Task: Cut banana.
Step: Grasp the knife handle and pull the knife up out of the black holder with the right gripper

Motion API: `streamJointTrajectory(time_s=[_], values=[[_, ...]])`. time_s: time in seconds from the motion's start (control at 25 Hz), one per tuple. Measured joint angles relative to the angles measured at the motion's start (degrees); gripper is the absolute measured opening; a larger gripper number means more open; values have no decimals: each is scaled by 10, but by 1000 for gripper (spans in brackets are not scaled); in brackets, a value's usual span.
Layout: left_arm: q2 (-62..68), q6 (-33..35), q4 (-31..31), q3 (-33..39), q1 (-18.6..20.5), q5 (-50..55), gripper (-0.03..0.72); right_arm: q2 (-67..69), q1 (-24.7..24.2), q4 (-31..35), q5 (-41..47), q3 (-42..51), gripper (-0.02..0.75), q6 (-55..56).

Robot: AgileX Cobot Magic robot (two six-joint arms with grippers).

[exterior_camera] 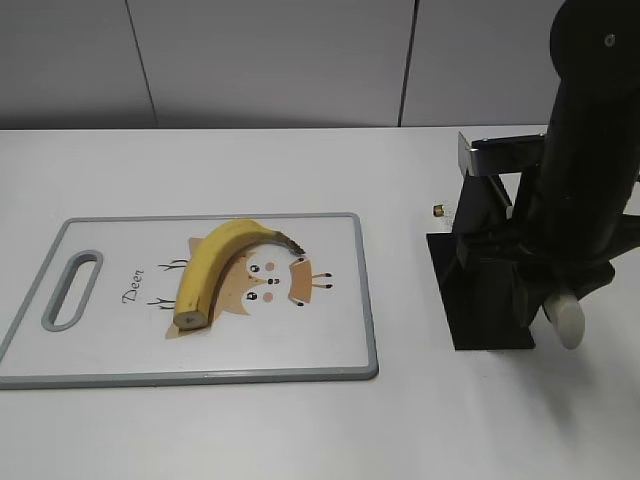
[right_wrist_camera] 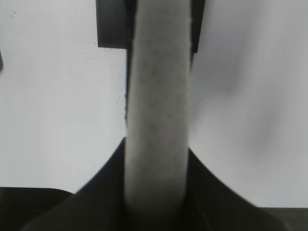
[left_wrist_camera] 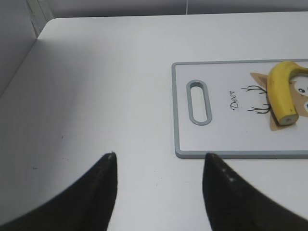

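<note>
The yellow banana (exterior_camera: 215,265) lies curved on the white cutting board (exterior_camera: 100,345), its dark stem tip pointing right and its blunt end toward the front. The left wrist view shows the banana (left_wrist_camera: 281,91) at the board's (left_wrist_camera: 216,130) right side. My left gripper (left_wrist_camera: 160,156) hovers open over bare table, just off the board's near-left corner. My right gripper (exterior_camera: 540,290) is at the black knife stand (exterior_camera: 485,290). Its fingers press both sides of a white knife handle (right_wrist_camera: 156,86), whose end (exterior_camera: 568,320) pokes out below the right gripper (right_wrist_camera: 156,144).
A metal blade part (exterior_camera: 500,150) shows at the top of the stand. A small brass-coloured object (exterior_camera: 438,210) lies on the table left of the stand. The board has a grey rim and a handle slot (exterior_camera: 72,290) at its left end.
</note>
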Motion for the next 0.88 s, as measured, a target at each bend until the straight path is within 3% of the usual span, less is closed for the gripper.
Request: streamJointTrajectory(time_s=[0.88], values=[[0, 0, 0, 0, 0, 0, 549, -33, 0, 9, 49, -38, 166, -2]])
